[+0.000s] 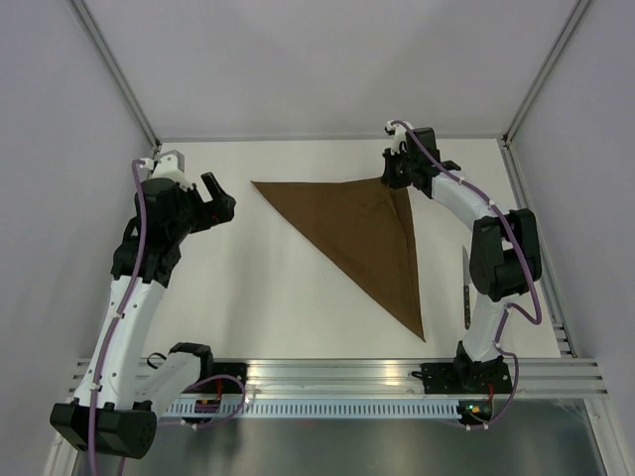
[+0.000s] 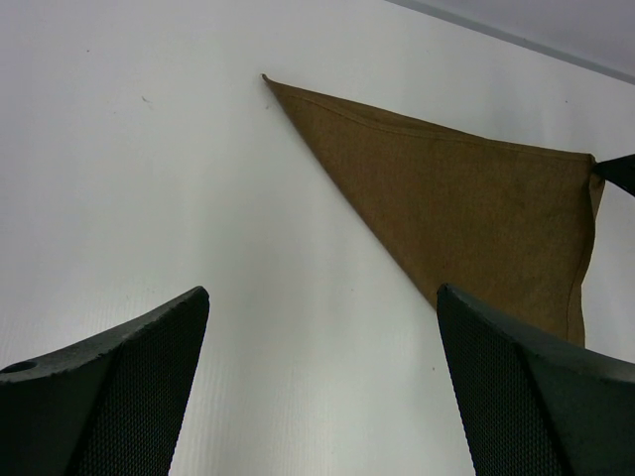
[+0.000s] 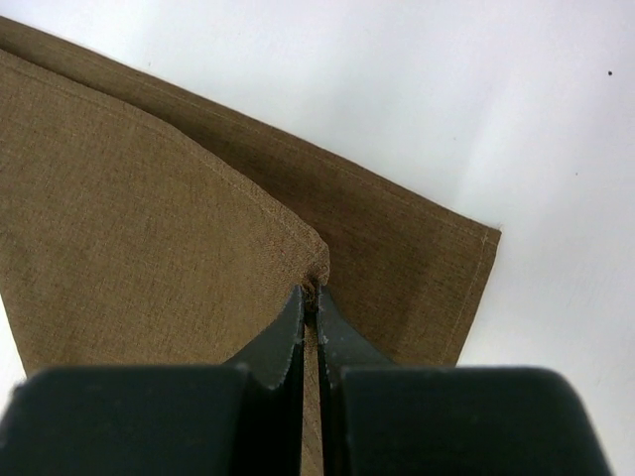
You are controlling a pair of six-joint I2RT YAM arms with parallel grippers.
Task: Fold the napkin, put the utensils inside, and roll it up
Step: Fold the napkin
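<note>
on the white table [image 1: 298, 297] the napkin [image 1: 367, 233] lies folded into a triangle, with the left gripper [image 1: 220, 198] spread wide and empty off its left tip. the right gripper [image 1: 389, 177] is clenched on the upper layer's corner at the far right, short of the lower corner, so releasing there or dragging could leave the edges mismatched or pull the fold open. the knife [image 1: 464, 288] lies apart beside the right arm, where a swinging link could knock it.
</note>
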